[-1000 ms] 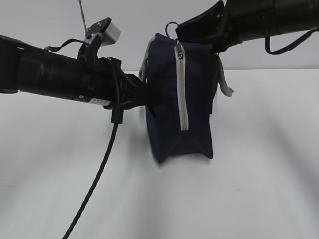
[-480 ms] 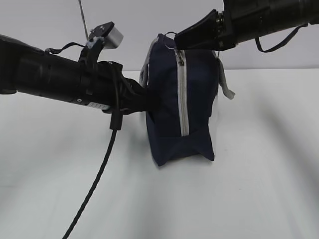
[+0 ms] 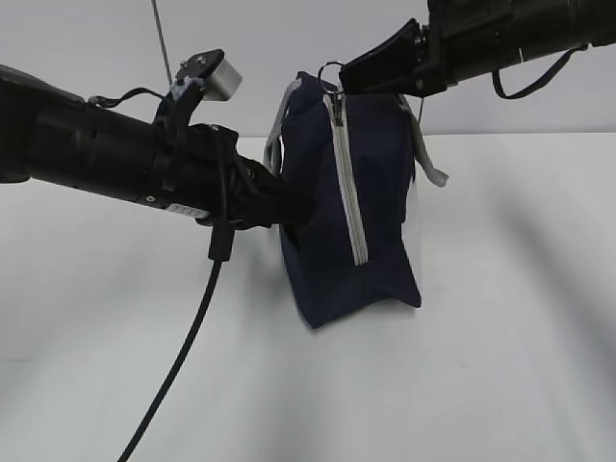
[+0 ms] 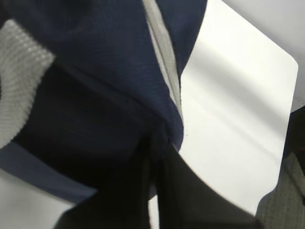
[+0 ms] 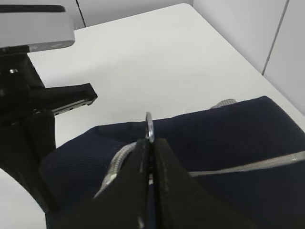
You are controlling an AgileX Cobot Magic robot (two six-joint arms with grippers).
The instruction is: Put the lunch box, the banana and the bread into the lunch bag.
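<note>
Lunch bag (image 3: 351, 202) zipper step in hand: bag upright on counter (image 3: 500, 366), both pincers engaged.

Right pincer (image 5: 149, 143) is closed on the ring pull (image 5: 149, 126) at the bag's top corner; the grey zipper (image 3: 348, 183) runs down below it. Left pincer (image 4: 155, 157) pinches a fold of navy fabric on the bag's side, bracing it. Lunch box, banana and bread are not visible. Judged next move: draw the pull along the zipper track while the left arm, extended near-horizontal, holds firm; the right arm reaches in from above.

Both arms reach inward, each pincer (image 3: 289, 207) (image 5: 151, 143) clamped tight.
</note>
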